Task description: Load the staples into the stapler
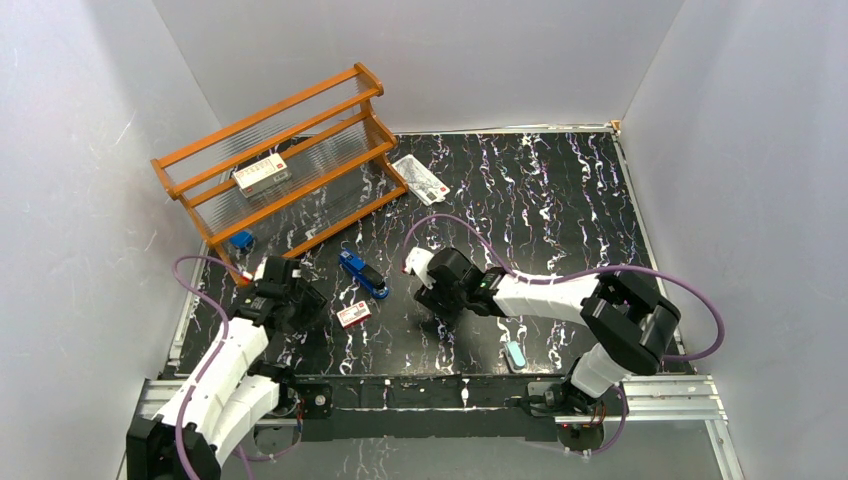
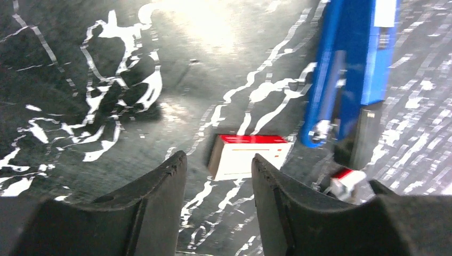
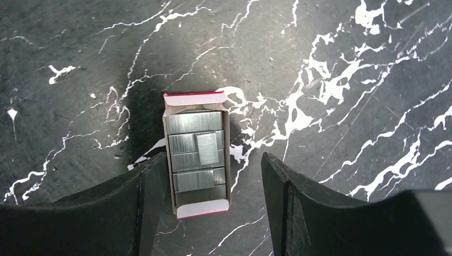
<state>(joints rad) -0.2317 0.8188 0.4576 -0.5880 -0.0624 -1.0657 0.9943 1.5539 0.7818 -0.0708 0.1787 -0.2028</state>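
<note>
The blue stapler (image 1: pixel 363 273) lies on the black marbled table, left of centre; in the left wrist view the stapler (image 2: pixel 352 69) fills the upper right. The small red-and-white staple box (image 1: pixel 354 314) lies just in front of it. My left gripper (image 1: pixel 305 305) is open, empty, and short of the box (image 2: pixel 250 154); its jaws (image 2: pixel 218 160) point at it. The pale tray of silvery staples (image 3: pixel 197 160) lies flat between my right gripper's (image 3: pixel 213 160) open fingers, close against the left finger (image 3: pixel 152 181). From above, the right gripper (image 1: pixel 430 292) hides the tray.
An orange wooden rack (image 1: pixel 285 160) stands at the back left with a larger red-and-white box (image 1: pixel 262 175) on a shelf. A white printed packet (image 1: pixel 420 178) lies beside it. A small blue item (image 1: pixel 241 240) and a pale teal item (image 1: pixel 515 354) lie on the table.
</note>
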